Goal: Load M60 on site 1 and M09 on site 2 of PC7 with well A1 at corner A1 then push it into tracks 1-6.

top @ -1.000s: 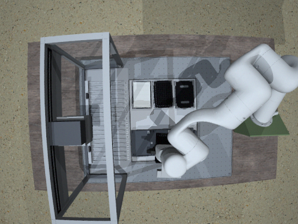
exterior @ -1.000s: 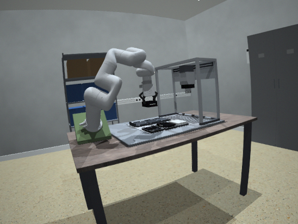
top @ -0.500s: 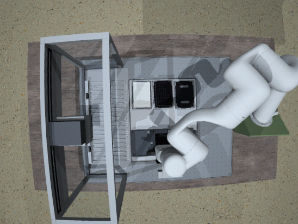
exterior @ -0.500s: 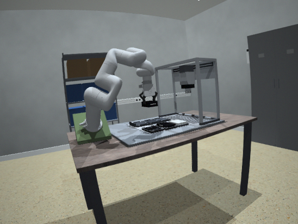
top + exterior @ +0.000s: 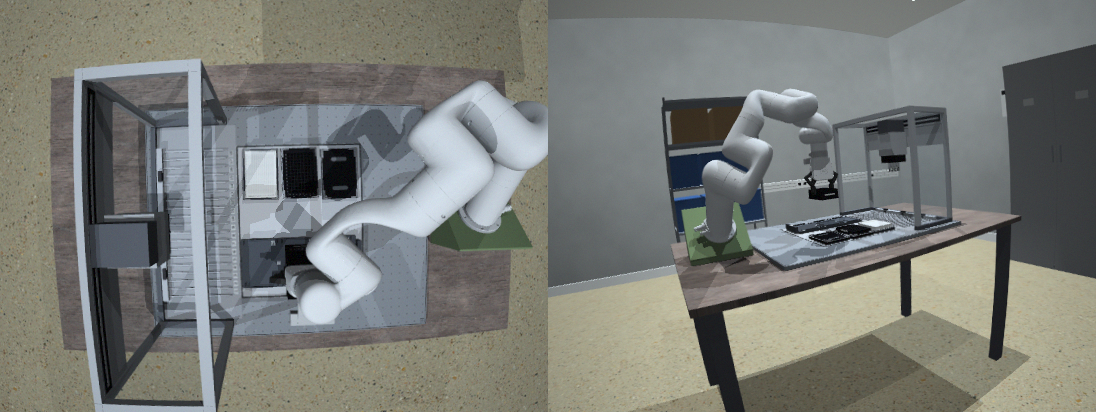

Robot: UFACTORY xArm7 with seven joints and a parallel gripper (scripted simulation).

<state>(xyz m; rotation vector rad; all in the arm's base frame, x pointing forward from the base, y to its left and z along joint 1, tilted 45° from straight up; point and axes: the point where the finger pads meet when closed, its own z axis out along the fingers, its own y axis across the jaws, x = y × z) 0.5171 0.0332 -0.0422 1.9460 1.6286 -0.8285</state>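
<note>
Seen from directly overhead, the top camera looks straight down on the bench (image 5: 465, 305), far enough off to take in its whole top and a margin of floor (image 5: 350, 380) on every side; the arm's base (image 5: 515, 235) sits at the right of the frame, the instrument frame (image 5: 197, 200) at the left. The exterior camera stands on the floor well back from a bench (image 5: 848, 272) corner, at about standing height, facing the room's far corner, with the base (image 5: 740, 247) at left and the frame (image 5: 945, 165) at right. It also takes in the shelves (image 5: 667, 150), walls and a cabinet (image 5: 1053, 160). Both views share the bench top, arm (image 5: 450, 185) (image 5: 733, 165) and grey mat (image 5: 400, 280) (image 5: 783, 250).
</note>
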